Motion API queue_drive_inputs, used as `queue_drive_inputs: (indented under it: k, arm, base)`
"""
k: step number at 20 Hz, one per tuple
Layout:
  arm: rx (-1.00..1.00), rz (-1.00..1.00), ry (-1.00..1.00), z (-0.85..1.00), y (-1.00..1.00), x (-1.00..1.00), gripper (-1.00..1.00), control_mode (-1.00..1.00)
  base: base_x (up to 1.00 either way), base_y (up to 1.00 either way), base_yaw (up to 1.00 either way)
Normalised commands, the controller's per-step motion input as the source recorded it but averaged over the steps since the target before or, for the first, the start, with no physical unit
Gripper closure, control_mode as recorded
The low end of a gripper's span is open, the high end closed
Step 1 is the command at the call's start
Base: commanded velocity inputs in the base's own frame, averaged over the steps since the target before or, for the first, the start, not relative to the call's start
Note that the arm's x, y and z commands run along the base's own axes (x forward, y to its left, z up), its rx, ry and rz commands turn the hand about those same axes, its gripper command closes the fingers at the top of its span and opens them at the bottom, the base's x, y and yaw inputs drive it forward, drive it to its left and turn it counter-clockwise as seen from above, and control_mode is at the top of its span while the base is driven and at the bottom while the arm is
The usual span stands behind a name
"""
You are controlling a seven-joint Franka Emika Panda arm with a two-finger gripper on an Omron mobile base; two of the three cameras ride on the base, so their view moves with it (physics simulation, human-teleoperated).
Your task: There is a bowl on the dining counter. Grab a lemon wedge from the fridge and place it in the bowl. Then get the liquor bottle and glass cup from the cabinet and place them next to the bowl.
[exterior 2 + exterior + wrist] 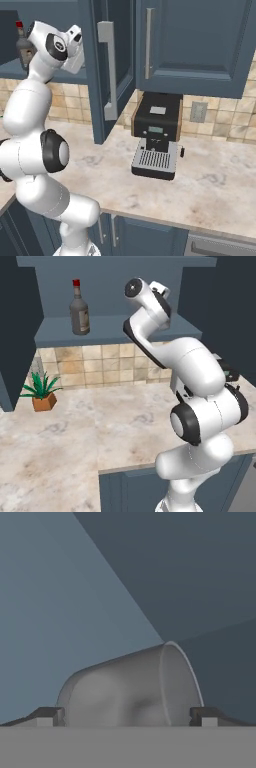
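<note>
The gripper (127, 716) stood wide open, its two dark fingertips (49, 716) flanking the single grey translucent cylindrical glass cup (132, 687) inside the dark blue wall cabinet (120, 326). The step in hand appeared to be grasping that cup; the next move called for closing on it. Farther along the shelf stood one grey-brown, red-capped liquor bottle (79, 310).

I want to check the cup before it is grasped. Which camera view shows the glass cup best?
The hand view: the glass cup appears large and close between the open gripper fingertips, inside the cabinet. In both base views the arm blocks that spot.
</note>
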Motion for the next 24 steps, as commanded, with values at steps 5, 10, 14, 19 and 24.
queue_drive_inputs:
  k: [5, 10, 14, 19, 24]
  arm:
    - [-0.01, 0.0, 0.0, -0.14, 0.0, 0.0, -1.0, -1.0]
    - [0.0, 0.0, 0.01, -0.15, 0.0, 0.0, -1.0, -1.0]
    - [0.0, 0.0, 0.03, -0.14, 0.0, 0.0, -1.0, -1.0]
    - [0.0, 0.02, 0.05, -0.18, 0.0, -0.02, -1.0, -1.0]
    - [0.0, 0.0, 0.07, -0.25, 0.03, -0.29, -1.0, -1.0]
  base:
    - [0.0, 0.0, 0.0]
    - [0.0, 0.0, 0.0]
    - [0.0, 0.0, 0.0]
    - [0.0, 0.0, 0.0]
    - [0.0, 0.0, 0.0]
